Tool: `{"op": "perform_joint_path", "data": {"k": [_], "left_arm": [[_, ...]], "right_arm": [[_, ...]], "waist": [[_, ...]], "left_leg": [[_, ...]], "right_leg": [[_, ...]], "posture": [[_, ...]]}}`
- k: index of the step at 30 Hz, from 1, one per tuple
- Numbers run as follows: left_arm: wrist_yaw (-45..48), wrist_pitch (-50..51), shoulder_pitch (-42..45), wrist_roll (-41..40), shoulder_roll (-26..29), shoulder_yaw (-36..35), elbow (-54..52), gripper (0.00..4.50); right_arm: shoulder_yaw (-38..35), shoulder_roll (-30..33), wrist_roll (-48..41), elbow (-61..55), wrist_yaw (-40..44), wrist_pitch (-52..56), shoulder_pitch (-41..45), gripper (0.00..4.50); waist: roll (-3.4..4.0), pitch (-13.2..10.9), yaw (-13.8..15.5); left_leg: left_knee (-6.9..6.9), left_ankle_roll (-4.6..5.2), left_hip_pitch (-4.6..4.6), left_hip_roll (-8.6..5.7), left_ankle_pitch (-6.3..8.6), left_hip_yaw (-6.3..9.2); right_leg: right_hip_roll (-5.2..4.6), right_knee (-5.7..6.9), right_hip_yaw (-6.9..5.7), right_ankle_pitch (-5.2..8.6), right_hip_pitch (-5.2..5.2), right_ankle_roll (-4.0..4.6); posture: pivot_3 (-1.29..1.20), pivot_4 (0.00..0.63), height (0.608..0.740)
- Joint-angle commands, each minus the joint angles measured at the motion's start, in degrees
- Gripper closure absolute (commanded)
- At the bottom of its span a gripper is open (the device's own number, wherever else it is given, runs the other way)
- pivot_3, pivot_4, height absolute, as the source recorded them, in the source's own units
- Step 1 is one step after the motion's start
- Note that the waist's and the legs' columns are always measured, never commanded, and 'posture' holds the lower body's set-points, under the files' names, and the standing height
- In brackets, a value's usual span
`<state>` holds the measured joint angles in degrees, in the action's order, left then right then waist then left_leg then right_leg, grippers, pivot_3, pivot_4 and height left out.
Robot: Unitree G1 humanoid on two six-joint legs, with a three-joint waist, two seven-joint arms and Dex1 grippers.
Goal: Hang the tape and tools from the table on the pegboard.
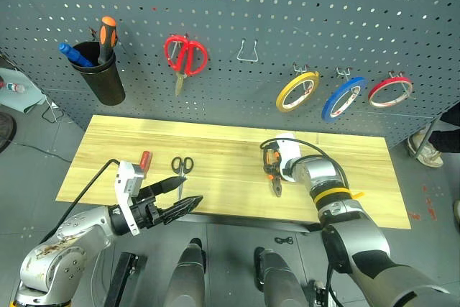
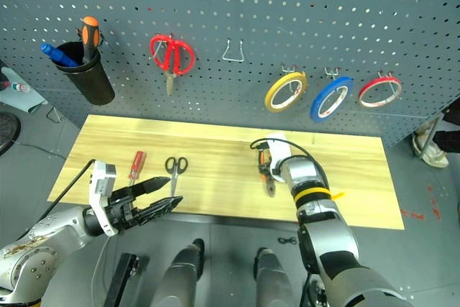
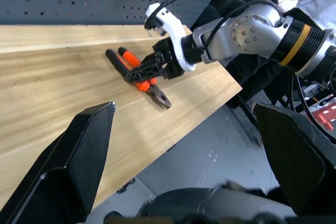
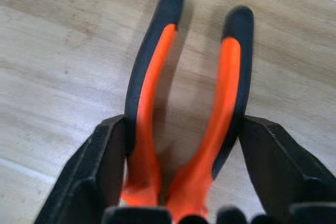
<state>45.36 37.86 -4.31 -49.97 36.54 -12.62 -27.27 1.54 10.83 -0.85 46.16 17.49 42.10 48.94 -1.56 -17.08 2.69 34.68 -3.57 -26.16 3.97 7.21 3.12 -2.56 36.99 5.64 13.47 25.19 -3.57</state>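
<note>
Pliers with orange-and-black handles (image 4: 184,108) lie flat on your pale yellow wood-plank table (image 1: 230,141), both handles between the two black fingers of the right gripper (image 1: 271,164), whose pads (image 4: 107,156) press their outer sides. Your left gripper (image 1: 180,195) hangs off the table's near edge with fingers spread wide, holding nothing. By its fingertips lie the small black-handled scissors (image 1: 181,167) and, farther left, the slim red-handled screwdriver (image 1: 144,160). Blue tape ring (image 1: 343,98) already hangs on the dark blue-grey perforated pegboard (image 1: 237,5).
</note>
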Motion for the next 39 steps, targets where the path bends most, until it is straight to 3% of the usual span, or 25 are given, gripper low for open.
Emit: {"op": "perform_joint_path", "data": {"k": [1, 4, 8, 11, 14, 20, 30, 39], "left_arm": [[0.76, 0.33, 0.48, -1.52, 0.31, -0.43, -1.0, 0.0], [0.14, 0.45, 1.2, -2.83, -0.16, -1.44, -0.7, 0.0], [-3.7, 2.37, 3.58, -9.19, -1.19, -5.15, -0.64, 0.0], [-9.44, 3.34, 7.78, -15.82, -2.92, -7.57, -1.18, 0.0], [-15.27, 3.87, 12.07, -22.39, -4.78, -8.75, -1.68, 0.0], [-22.81, 2.72, 21.67, -28.19, -6.87, -8.43, 0.74, 0.0], [-22.49, 0.64, 28.9, -25.77, -8.35, -7.54, 5.71, 0.0], [-21.8, 1.01, 28.84, -25.65, -7.98, -8.16, 5.88, 0.0]], "right_arm": [[1.27, 0.85, -0.23, -4.38, 2.68, 2.34, -1.62, 1.6], [5.52, 3.21, -0.61, -17.96, 9.24, 2.76, -5.05, 1.6], [4.63, 4.75, -6.61, -44.0, 15.5, -1.21, -8.55, 1.6], [2.05, 4.22, -9.97, -55.72, 16.53, -6.46, -6.67, 1.6], [1.07, 3.74, -11.02, -59.61, 16.22, -11.23, -3.82, 1.6], [0.23, 0.08, -7.24, -51.76, 11.12, -31.91, 6.55, 1.6], [0.02, -0.97, 2.7, -20.71, -1.63, -60.83, 18.97, 1.6], [0.29, -0.34, 6.45, -3.32, -7.31, -71.18, 20.6, 1.6]], "waist": [[0.0, 0.0, -0.05], [0.01, -0.01, 0.26], [0.06, -0.04, 0.09], [0.06, -0.04, -0.04], [0.04, -0.03, 0.37], [0.0, 0.0, 1.2], [-0.01, 0.0, 1.31], [-0.02, -0.01, 1.34]], "left_leg": [[0.0, 0.0, 0.0, 0.0, 0.0, 0.0], [-0.04, 0.0, -0.02, 0.0, 0.0, 0.0], [-0.04, 0.0, -0.25, 0.01, 0.0, 0.02], [-0.04, 0.0, -0.2, 0.04, 0.0, 0.05], [0.06, 0.0, -0.22, 0.04, 0.0, 0.1], [0.06, -0.02, -0.16, 0.02, -0.01, 0.08], [-0.07, -0.18, -0.17, 0.02, -0.1, 0.07], [-0.38, -0.28, -0.17, 0.02, -0.18, 0.1]], "right_leg": [[0.0, 0.0, 0.0, 0.0, 0.0, 0.0], [-0.01, -0.01, 0.0, 0.03, 0.03, 0.01], [0.0, 0.01, 0.0, 0.06, 0.26, -0.02], [0.04, 0.09, -0.01, 0.05, 0.25, -0.03], [0.03, 0.09, -0.09, 0.05, 0.17, -0.05], [0.01, -0.09, -0.09, 0.0, 0.01, -0.1], [0.01, -0.16, -0.11, -0.28, 0.04, 0.38], [0.01, -0.21, -0.13, -0.32, 0.12, 0.44]], "posture": [[0.29, 0.283, 0.74], [0.29, 0.278, 0.74], [0.28, 0.277, 0.74], [0.27, 0.27, 0.74], [0.26, 0.269, 0.74], [0.25, 0.263, 0.74], [0.26, 0.26, 0.74], [0.29, 0.262, 0.74]]}}
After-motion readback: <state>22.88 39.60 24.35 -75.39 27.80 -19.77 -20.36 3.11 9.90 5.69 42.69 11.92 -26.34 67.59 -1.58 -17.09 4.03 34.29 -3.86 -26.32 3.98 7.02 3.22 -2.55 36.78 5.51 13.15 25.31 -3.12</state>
